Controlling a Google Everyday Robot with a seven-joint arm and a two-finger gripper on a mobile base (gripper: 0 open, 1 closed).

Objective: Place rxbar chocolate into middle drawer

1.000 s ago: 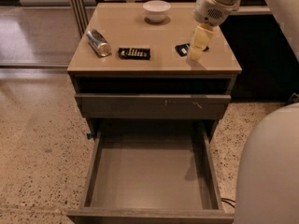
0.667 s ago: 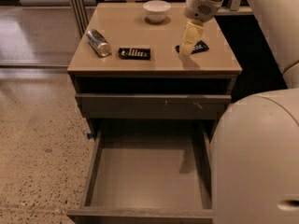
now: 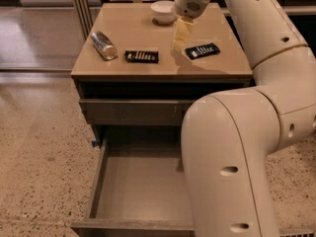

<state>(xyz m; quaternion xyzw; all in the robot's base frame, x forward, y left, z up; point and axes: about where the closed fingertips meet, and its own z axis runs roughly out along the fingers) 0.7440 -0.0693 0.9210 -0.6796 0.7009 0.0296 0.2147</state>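
Speckled floor (image 3: 39,147), tan counter (image 3: 123,70) on a drawer cabinet. The rxbar chocolate (image 3: 141,56) lies flat on the counter near its front edge, left of centre. Just to its right the end effector (image 3: 179,39) points down between it and a dark blue bar (image 3: 202,50), gripping nothing; open or closed, cannot tell. Silver can (image 3: 104,45) lies left of the rxbar chocolate, white bowl (image 3: 163,11) sits at the far edge. Below, a scratched drawer front (image 3: 128,111) is closed. The middle drawer (image 3: 138,186) is pulled out and partly hidden by the arm (image 3: 232,147).
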